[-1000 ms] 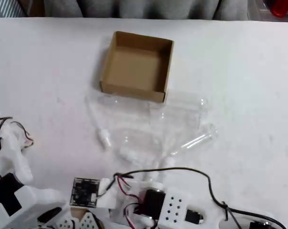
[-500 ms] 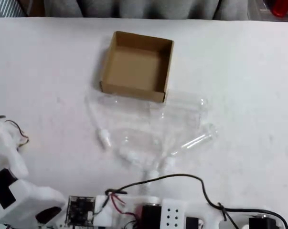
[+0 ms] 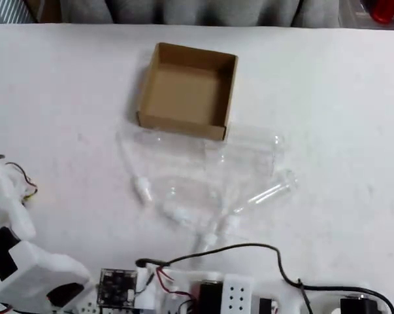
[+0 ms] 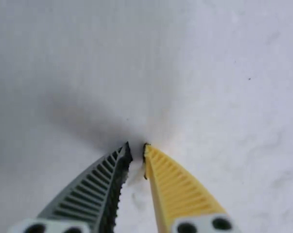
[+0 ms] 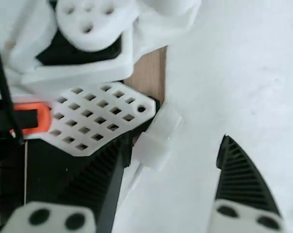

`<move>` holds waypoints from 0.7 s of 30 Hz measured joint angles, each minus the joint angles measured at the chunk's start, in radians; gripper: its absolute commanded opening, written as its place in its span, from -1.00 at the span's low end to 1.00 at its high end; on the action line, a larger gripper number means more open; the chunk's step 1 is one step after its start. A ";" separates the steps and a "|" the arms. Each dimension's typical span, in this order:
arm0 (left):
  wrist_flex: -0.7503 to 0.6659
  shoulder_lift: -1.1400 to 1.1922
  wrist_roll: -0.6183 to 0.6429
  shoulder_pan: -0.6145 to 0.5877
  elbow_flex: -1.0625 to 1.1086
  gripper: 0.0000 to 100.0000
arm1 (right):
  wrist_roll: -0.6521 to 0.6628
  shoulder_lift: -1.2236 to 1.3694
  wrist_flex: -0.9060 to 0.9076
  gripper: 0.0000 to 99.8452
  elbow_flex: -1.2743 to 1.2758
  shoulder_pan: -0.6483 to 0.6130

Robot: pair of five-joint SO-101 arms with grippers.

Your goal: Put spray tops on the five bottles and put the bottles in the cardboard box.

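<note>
No text, label, number or sign can be read on anything here.

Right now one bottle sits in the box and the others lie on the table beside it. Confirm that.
Not right. The high view shows the box empty, with no bottle inside. The bottles lie on the table beside it.

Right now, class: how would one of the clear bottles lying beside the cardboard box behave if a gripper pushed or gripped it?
The clear bottles lie on their sides on the table, so a push would probably roll one. They look empty, so they are likely light and easily knocked away. Their smooth, round walls may slip in a grip.
</note>
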 measured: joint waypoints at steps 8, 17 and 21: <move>0.000 0.000 0.000 0.000 0.000 -0.86 | 0.000 0.021 -0.057 -0.51 0.020 0.008; 0.000 0.000 0.000 0.000 0.000 -0.86 | 0.000 0.264 -0.100 -0.56 -0.034 0.003; 0.000 0.000 0.000 0.000 0.000 -0.86 | 0.000 0.292 -0.097 -0.94 -0.060 0.003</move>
